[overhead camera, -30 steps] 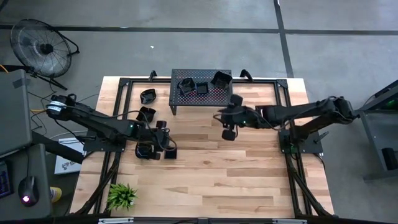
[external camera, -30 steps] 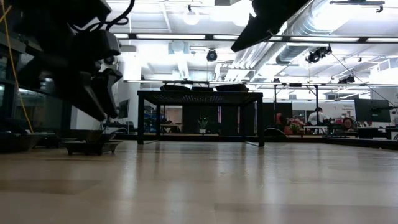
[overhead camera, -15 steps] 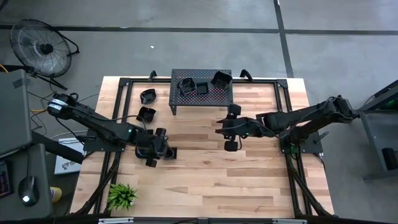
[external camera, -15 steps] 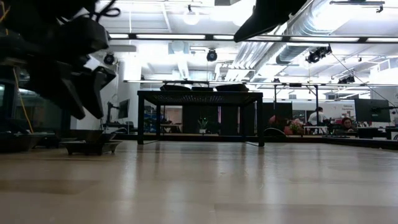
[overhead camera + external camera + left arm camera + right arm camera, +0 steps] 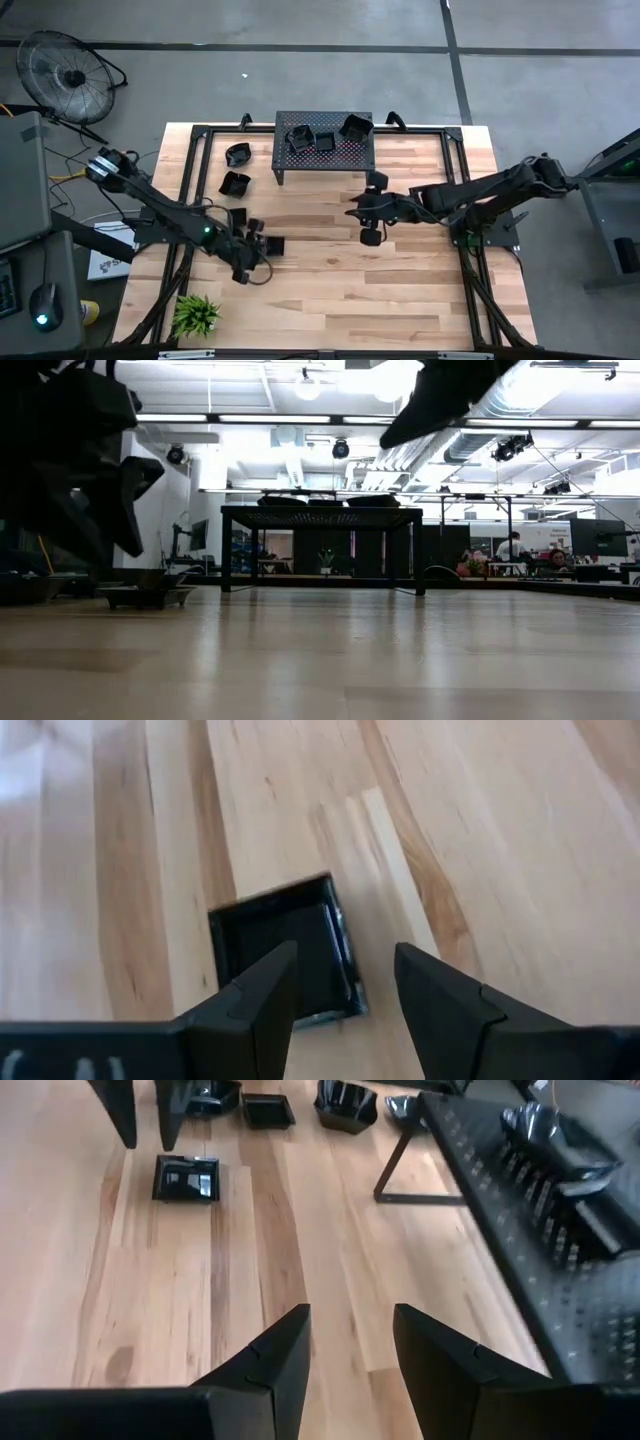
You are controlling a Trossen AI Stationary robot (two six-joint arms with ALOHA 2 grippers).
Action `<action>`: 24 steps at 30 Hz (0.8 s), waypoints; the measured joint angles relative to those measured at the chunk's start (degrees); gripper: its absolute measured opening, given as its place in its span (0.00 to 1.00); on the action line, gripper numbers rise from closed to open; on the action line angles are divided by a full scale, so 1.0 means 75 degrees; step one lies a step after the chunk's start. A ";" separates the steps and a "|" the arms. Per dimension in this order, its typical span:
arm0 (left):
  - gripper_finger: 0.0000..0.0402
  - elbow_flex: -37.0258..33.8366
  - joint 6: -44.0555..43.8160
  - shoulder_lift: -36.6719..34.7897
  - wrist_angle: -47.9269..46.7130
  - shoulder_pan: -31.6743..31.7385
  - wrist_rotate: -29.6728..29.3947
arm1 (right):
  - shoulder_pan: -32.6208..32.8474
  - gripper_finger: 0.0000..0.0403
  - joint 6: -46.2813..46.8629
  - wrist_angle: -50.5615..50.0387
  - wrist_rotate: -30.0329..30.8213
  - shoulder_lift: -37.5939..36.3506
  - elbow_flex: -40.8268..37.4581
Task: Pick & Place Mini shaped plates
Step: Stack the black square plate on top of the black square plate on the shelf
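The left gripper [image 5: 243, 262] hovers over the wooden table [image 5: 400, 290] at about eight o'clock from its centre, fingers [image 5: 262, 995] parted and holding nothing, a small square black plate [image 5: 285, 958] lying flat just beyond its tips. The right gripper [image 5: 366, 222] hangs mid-table, fingers [image 5: 285, 1352] spread and empty. Three plates [image 5: 322, 135] sit on the perforated black stand [image 5: 350, 155] at twelve o'clock, two more dishes [image 5: 236, 168] at ten o'clock
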 joint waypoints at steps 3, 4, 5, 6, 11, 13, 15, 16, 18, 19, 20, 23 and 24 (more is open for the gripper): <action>0.41 0.0173 -0.0060 0.0370 -0.0090 -0.0002 -0.0022 | 0.0004 0.35 0.0257 0.0297 -0.0061 -0.0003 -0.0349; 0.41 0.0257 -0.0060 0.0521 -0.0205 0.0004 -0.0033 | 0.0020 0.35 0.0342 0.0390 -0.0127 -0.0003 -0.0459; 0.41 0.0374 -0.0058 0.0691 -0.0292 0.0019 -0.0053 | 0.0038 0.35 0.0400 0.0477 -0.0152 0.0000 -0.0559; 0.41 0.0492 -0.0060 0.0827 -0.0394 0.0022 -0.0059 | 0.0064 0.35 0.0443 0.0617 -0.0155 0.0000 -0.0660; 0.41 0.1028 -0.0164 0.1382 -0.1040 0.0019 -0.0286 | 0.0327 0.35 0.0641 0.1375 -0.0098 -0.0012 -0.1205; 0.41 0.1234 -0.0266 0.1592 -0.1014 0.0019 -0.0321 | 0.0461 0.35 0.0706 0.1885 -0.0003 -0.0018 -0.1459; 0.41 0.1375 -0.0335 0.1752 -0.1157 0.0019 -0.0337 | 0.0613 0.35 0.0756 0.2284 0.0112 -0.0020 -0.1724; 0.41 0.1482 -0.0395 0.1877 -0.1272 0.0019 -0.0356 | 0.0686 0.34 0.0797 0.2475 0.0142 -0.0020 -0.1842; 0.41 0.1684 -0.0582 0.2084 -0.1534 0.0016 -0.0409 | 0.0826 0.34 0.0830 0.2849 0.0237 -0.0020 -0.2085; 0.41 0.1773 -0.0659 0.2179 -0.1717 0.0016 -0.0423 | 0.0907 0.34 0.0840 0.3032 0.0283 -0.0020 -0.2192; 0.41 0.1879 -0.0729 0.2310 -0.1839 0.0016 -0.0428 | 0.0985 0.34 0.0861 0.3181 0.0346 -0.0020 -0.2292; 0.41 0.2128 -0.1029 0.2606 -0.2322 0.0017 -0.0464 | 0.1209 0.34 0.0923 0.3480 0.0606 -0.0020 -0.2540; 0.41 0.2214 -0.1090 0.2713 -0.2357 0.0019 -0.0480 | 0.1271 0.34 0.0982 0.3566 0.0666 -0.0020 -0.2597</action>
